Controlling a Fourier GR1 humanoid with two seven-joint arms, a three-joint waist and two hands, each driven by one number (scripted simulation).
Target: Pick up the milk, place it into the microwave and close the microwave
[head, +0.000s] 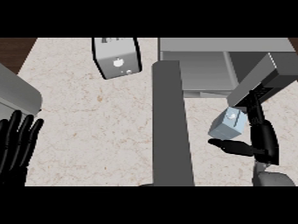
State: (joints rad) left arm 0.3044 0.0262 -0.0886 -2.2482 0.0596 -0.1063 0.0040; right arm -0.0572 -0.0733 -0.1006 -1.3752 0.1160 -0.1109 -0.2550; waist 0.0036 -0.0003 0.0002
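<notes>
The milk (228, 124), a small light-blue carton, sits tilted just in front of the open microwave (202, 65) at the back right. My right hand (263, 136) is against it: the fingers run down the carton's right side and the thumb curls under its near edge. The microwave's door (173, 127) stands wide open, reaching toward me as a long grey panel left of the milk. My left hand (9, 148) rests open, fingers up, at the lower left, far from the milk.
A silver toaster (117, 57) stands at the back, left of the microwave. A large grey rounded object (9, 92) fills the left edge. A grey slanted block (270, 74) hangs over the microwave's right side. Speckled counter (93, 127) lies between the door and my left hand.
</notes>
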